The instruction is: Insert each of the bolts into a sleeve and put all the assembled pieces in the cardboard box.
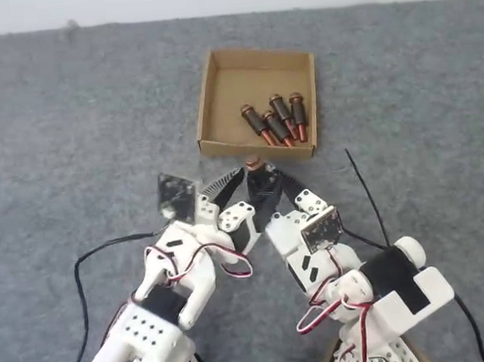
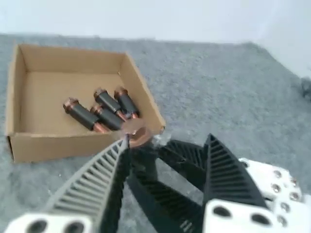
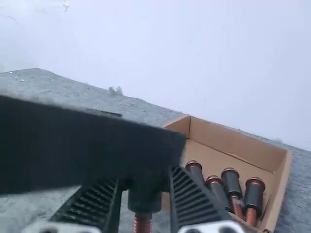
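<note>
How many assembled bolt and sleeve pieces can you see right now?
5. Four pieces lie side by side in the cardboard box. The fifth piece is just outside its near wall, gripped by the right gripper. None seems hidden.

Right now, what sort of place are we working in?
Likely an indoor tabletop test bench: a grey carpet-like mat covers the surface, a plain white wall stands behind it, and a small cardboard box holds assembled pieces.
</note>
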Controlling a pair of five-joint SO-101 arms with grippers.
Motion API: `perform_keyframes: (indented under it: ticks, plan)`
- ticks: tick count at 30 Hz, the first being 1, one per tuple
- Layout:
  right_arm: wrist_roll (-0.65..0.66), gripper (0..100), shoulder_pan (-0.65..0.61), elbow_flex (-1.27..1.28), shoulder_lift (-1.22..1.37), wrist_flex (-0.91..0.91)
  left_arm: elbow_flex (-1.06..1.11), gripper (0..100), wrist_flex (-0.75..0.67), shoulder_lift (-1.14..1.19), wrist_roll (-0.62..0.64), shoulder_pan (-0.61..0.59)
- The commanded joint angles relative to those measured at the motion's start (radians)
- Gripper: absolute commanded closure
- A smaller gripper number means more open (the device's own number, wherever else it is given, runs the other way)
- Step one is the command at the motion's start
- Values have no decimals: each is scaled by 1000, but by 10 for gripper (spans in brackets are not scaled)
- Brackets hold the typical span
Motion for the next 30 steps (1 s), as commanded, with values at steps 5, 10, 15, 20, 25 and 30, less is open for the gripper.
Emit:
perform_keyframes:
  ticks: [5,10,15,20,25,30]
  plan:
    - [12,993,36,-48,-7,-18,-2,768,431,-434,9,-21]
    - [12,993,38,-48,-7,-18,39,768,532,-646,12,-117]
    - [12,993,38,-44,-7,-18,44,794,491,-592,15,-233]
    - [12,993,53,-46,-8,-18,62,986,493,-592,15,-342]
    - [12,993,53,-43,-7,-18,62,981,551,-592,12,-456]
    - [17,993,53,-38,-16,50,62,989,658,-592,-21,-565]
